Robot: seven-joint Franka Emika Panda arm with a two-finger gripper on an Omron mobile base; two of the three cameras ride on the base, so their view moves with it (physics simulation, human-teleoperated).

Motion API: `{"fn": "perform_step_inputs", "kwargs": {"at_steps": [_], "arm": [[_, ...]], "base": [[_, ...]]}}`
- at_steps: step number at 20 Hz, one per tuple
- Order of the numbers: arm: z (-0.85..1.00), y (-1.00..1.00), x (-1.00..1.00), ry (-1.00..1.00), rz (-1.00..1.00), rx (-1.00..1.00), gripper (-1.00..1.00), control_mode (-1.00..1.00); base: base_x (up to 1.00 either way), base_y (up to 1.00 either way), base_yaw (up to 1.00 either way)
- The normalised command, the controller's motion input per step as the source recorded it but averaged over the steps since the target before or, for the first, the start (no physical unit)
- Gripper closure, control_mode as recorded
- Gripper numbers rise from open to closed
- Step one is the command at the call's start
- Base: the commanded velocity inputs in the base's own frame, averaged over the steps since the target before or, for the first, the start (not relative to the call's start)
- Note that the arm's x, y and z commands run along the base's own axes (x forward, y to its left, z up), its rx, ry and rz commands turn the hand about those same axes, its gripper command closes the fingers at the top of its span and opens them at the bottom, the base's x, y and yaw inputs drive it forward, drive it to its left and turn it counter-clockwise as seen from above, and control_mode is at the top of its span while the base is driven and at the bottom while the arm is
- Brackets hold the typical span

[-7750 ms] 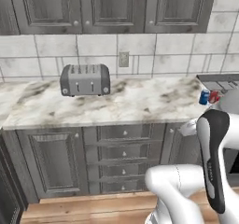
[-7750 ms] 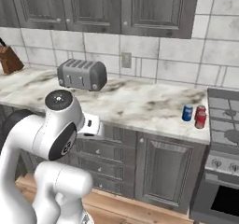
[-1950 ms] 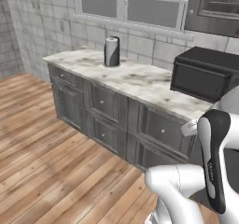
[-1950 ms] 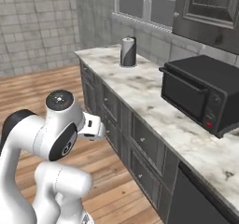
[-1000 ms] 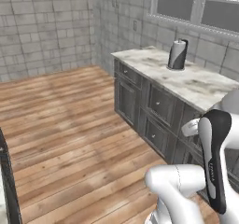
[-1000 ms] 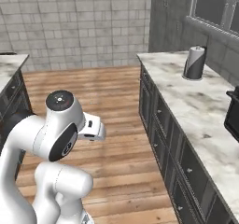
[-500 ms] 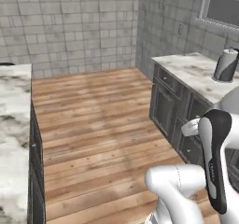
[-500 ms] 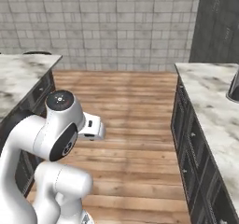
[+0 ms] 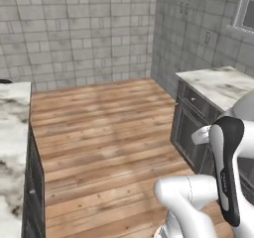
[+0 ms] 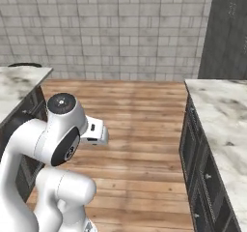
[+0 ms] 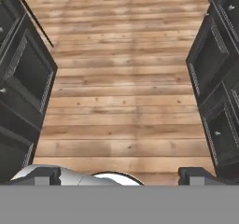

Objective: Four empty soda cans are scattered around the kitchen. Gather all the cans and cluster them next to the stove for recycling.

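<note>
Here the robot faces an open stretch of wooden floor running up to a grey tiled wall. In the hand view the gripper points down at the planks, its two dark fingertips spread wide apart with nothing between them, so it is released and carrying nothing. On either side of that view stand dark cabinet fronts, the floor lying between them. From the left base view a marble counter runs along the right over dark drawers, and another slab of marble sits at the left edge. The right base view shows the same pair of counters, one on the left and one on the right, well apart across the floor. I cannot spot any soda can or the stove from where the cameras look; both counters' visible tops are bare marble.
</note>
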Motion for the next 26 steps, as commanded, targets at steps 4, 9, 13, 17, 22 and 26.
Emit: {"fn": "perform_step_inputs", "kwargs": {"at_steps": [4,9,13,17,22,26], "arm": [[0.0,0.0,0.0,0.0,0.0,0.0,-1.0,1.0],[0.0,0.0,0.0,0.0,0.0,0.0,-1.0,1.0],[0.0,0.0,0.0,0.0,0.0,0.0,-1.0,1.0],[0.0,0.0,0.0,0.0,0.0,0.0,-1.0,1.0],[0.0,0.0,0.0,0.0,0.0,0.0,-1.0,1.0],[0.0,0.0,0.0,0.0,0.0,0.0,-1.0,1.0]], "base": [[1.0,-0.17,0.02],[1.0,-0.08,0.02],[1.0,0.0,0.0],[1.0,0.0,0.0],[1.0,0.0,0.0],[1.0,0.0,0.0]]}}
